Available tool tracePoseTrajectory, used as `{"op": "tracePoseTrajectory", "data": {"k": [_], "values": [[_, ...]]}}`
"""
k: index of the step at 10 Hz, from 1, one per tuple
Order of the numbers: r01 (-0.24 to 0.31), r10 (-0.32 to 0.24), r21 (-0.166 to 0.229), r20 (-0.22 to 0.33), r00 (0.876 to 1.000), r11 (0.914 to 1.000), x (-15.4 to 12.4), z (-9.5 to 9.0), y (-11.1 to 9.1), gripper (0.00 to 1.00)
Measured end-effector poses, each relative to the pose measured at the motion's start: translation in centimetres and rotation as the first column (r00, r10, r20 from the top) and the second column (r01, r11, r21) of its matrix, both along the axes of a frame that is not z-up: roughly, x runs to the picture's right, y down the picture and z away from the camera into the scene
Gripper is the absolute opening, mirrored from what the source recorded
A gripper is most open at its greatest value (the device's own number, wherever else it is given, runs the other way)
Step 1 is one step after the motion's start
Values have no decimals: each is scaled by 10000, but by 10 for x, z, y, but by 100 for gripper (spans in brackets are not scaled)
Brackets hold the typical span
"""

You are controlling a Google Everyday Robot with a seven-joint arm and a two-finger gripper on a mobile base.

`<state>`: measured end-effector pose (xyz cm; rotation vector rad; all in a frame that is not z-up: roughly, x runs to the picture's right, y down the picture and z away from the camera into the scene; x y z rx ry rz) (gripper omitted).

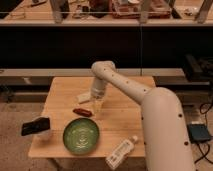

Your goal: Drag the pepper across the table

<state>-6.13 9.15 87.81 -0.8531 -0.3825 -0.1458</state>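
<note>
A green bowl [81, 135] sits near the front edge of the wooden table [125, 107]. The pepper [82, 112], red and elongated, lies flat on the tabletop just behind the bowl, close to its far rim but apart from it. The robot's 1 white arm [131, 91] reaches in from the right of the bowl and bends down over the table. Its gripper [97, 104] hangs behind the bowl and slightly to its right, just beside the pepper's right end. Whether the gripper is clenched, released or touching the pepper cannot be told. A small white object [84, 97] lies farther behind the bowl, beyond the pepper. A black object [35, 126] rests left of the bowl, near the table's edge. A bottle [121, 151] lies on its side right of the bowl, at the table's front edge.
</note>
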Motion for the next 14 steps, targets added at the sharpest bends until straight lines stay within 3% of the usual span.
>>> {"op": "tracePoseTrajectory", "data": {"k": [1,4,8,11,14], "values": [[-143,141,431,64,9999,9990,-2,-2,-5,80],[-126,90,1090,334,9994,9940,-16,-5,-9,80],[394,-501,1632,617,9968,9858,-32,-4,-10,78],[745,-908,1896,790,9927,9790,-42,-2,-8,59],[1172,-1410,2198,959,9854,9685,-49,0,-4,59]]}}
